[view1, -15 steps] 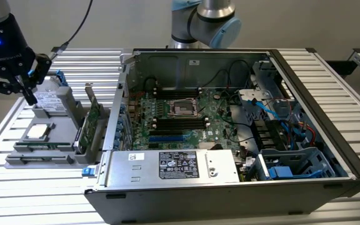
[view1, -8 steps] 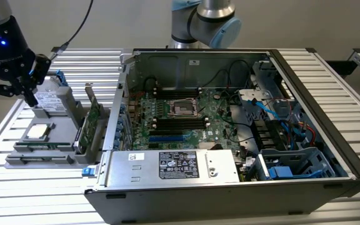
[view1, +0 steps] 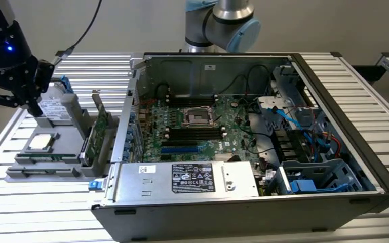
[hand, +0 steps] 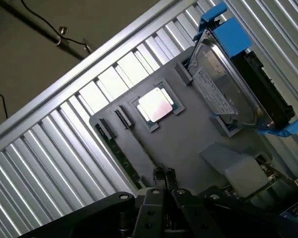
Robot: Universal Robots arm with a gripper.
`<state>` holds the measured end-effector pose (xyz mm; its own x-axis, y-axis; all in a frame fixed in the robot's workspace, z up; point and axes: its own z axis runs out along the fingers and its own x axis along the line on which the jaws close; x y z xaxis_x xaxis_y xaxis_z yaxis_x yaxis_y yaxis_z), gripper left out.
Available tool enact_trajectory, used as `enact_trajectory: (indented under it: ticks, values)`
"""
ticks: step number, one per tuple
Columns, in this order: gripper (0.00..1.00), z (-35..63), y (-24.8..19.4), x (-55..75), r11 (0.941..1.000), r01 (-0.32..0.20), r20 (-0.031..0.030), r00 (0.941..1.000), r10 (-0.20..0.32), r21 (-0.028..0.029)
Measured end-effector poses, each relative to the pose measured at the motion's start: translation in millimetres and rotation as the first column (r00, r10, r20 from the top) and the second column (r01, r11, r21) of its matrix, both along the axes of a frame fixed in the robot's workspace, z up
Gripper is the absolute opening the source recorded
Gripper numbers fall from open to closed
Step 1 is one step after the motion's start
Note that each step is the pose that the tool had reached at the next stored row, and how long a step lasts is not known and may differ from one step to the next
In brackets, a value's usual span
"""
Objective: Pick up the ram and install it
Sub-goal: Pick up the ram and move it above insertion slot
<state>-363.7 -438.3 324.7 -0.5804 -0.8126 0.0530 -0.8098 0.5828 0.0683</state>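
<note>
The ram (view1: pixel 48 158) is a thin green stick lying flat in a slot at the near edge of a grey parts tray (view1: pixel 18 174), at the exterior view's left. In the wrist view the ram (hand: pixel 120 157) runs along the tray's rim (hand: pixel 188 144), just ahead of my fingertips. My gripper (view1: pixel 34 108) hangs above the tray, to one side of the hard drive, clear of the ram. Its black fingers (hand: pixel 159 174) are pressed together with nothing between them; the gripper (hand: pixel 164 173) is shut.
The tray also holds a silver hard drive with blue clips (hand: pixel 228 84), a CPU (hand: pixel 156 105) and an upright green expansion card (view1: pixel 103 134). An open computer case (view1: pixel 343 101) stands beside it with its motherboard (view1: pixel 194 129), memory slots (view1: pixel 193 134) and power supply (view1: pixel 188 178).
</note>
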Motion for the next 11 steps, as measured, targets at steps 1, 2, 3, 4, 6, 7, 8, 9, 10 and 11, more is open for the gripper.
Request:
enact_trajectory:
  ticks: [1,2,3,4,6,7,8,9,10,11]
  values:
    - [0.10,-0.7,0.0,0.0,0.9998,-0.018,0.0000,0.9998,0.018,0.0012]
    - [0.10,-1.4,0.0,0.0,0.9993,-0.038,0.0001,0.9993,0.038,0.0024]
    - [0.10,-2.1,0.0,0.0,0.9985,-0.056,0.0002,0.9985,0.056,0.0036]
    - [0.10,-2.7,0.0,0.0,0.9973,-0.074,0.0002,0.9973,0.074,0.0046]
    - [0.10,-3.7,0.0,0.0,0.9939,-0.110,0.0002,0.9940,0.110,0.0058]
    - [0.10,-4.2,0.0,0.0,0.9917,-0.128,0.0003,0.9917,0.128,0.0058]
    - [0.10,-4.7,0.0,0.0,0.9893,-0.146,0.0004,0.9893,0.146,0.0060]
    - [0.10,-5.0,0.0,0.0,0.9865,-0.164,0.0002,0.9865,0.164,0.0060]
    - [0.10,-5.4,0.0,0.0,0.9834,-0.181,0.0004,0.9834,0.181,0.0060]
    - [0.10,-5.7,0.0,0.0,0.9798,-0.200,0.0003,0.9798,0.200,0.0060]
